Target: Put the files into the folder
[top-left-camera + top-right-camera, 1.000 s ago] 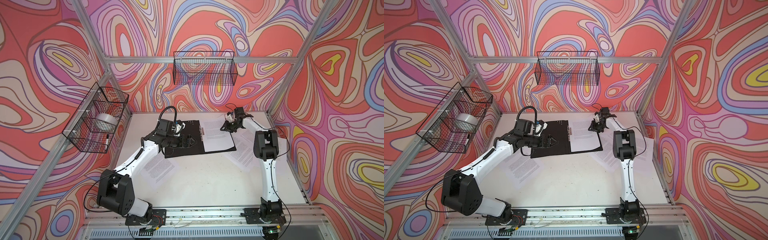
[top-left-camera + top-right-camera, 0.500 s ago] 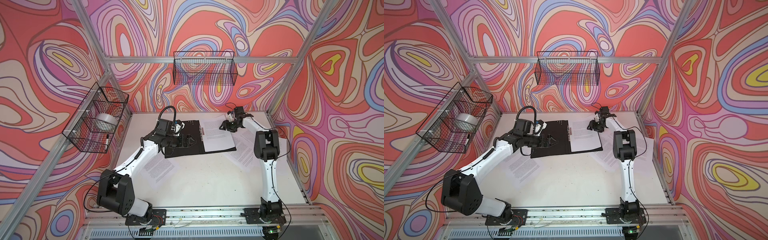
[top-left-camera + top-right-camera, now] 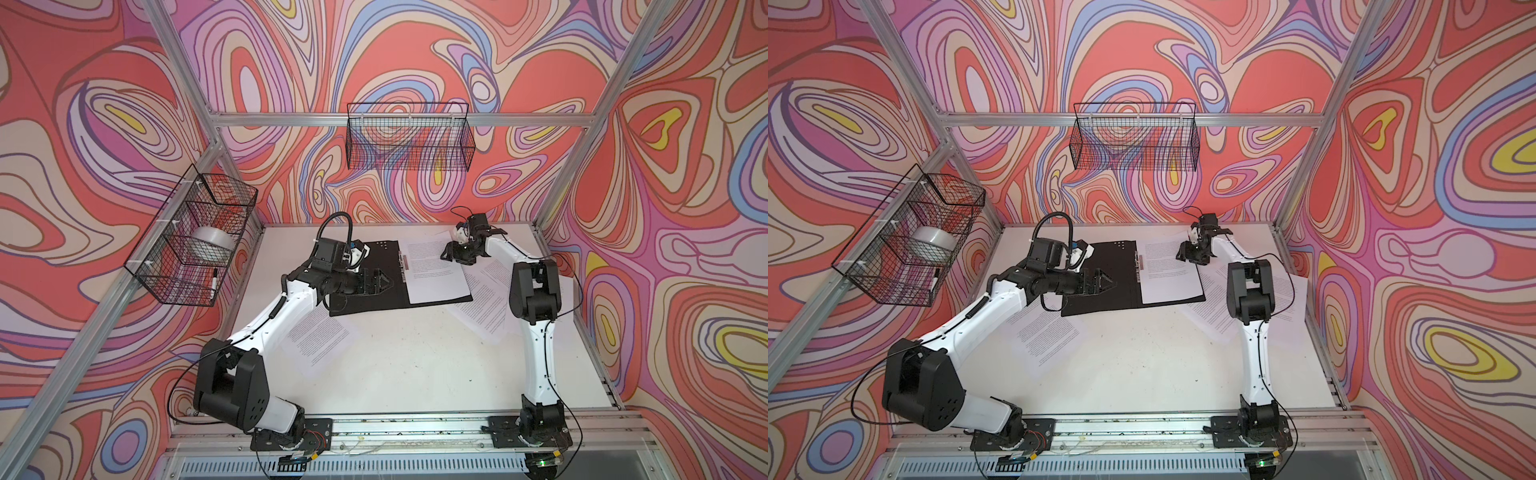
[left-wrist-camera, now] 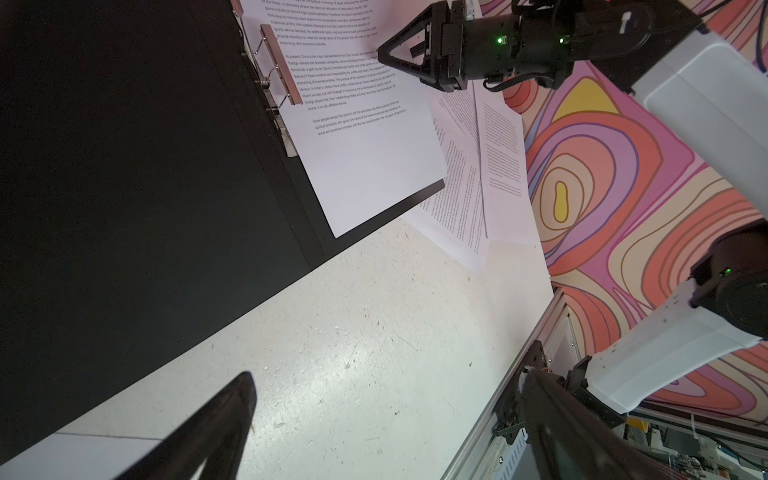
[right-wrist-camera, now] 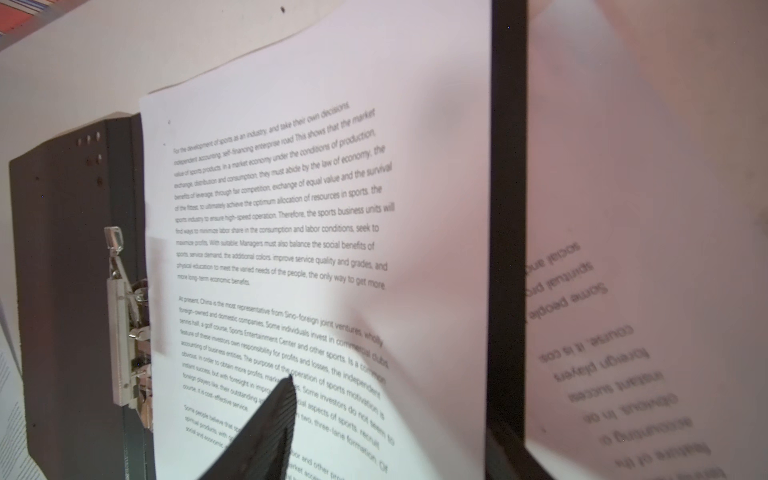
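Sheet point(image 3: 436, 270) lies on right half of open folder point(image 3: 365, 305); other sheets point(image 3: 482, 307) loose on table point(image 3: 415, 365). Right gripper point(image 3: 451, 255) jaws part-open over sheet's right edge, gripping nothing; left gripper point(image 3: 380, 282) gapes empty over left flap. Paper looks light, floppy, slick: best pinched at edge.

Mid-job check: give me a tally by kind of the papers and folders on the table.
folder: 1
sheet in the folder: 1
loose sheet on the left: 1
loose sheets on the right: 2 told apart; the overlap may hide more
Total: at least 5
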`<move>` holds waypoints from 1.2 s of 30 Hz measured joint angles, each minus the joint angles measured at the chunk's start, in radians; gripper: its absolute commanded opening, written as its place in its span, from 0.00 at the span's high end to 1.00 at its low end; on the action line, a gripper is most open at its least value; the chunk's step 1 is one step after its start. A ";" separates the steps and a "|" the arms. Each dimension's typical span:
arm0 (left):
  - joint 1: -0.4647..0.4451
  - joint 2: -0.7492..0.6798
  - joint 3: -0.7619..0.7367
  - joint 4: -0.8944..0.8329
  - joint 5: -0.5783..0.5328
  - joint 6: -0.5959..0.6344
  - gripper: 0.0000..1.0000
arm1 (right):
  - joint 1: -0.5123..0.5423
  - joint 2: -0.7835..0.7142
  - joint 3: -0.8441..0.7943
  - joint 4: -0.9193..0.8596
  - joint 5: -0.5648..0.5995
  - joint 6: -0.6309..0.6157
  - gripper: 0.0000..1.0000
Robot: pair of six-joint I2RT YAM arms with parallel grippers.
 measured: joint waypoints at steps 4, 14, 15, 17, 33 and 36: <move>0.000 0.000 0.000 0.000 -0.008 0.001 0.00 | 0.007 -0.023 -0.023 0.026 0.045 0.006 0.02; 0.025 -0.001 0.000 -0.005 -0.068 0.012 0.00 | 0.008 -0.192 -0.177 0.100 0.229 0.018 0.02; 0.026 -0.001 0.000 -0.009 -0.080 0.016 0.00 | 0.008 -0.230 -0.203 0.119 0.246 0.023 0.02; 0.028 -0.003 0.000 -0.018 -0.107 0.021 0.00 | 0.005 -0.315 -0.259 0.164 0.273 0.042 0.02; 0.165 -0.222 -0.328 -0.106 -0.408 -0.228 0.00 | -0.027 -0.643 -0.592 0.280 0.084 0.220 0.02; 0.201 -0.205 -0.387 -0.103 -0.426 -0.261 0.00 | -0.022 -0.722 -0.672 0.269 0.059 0.240 0.02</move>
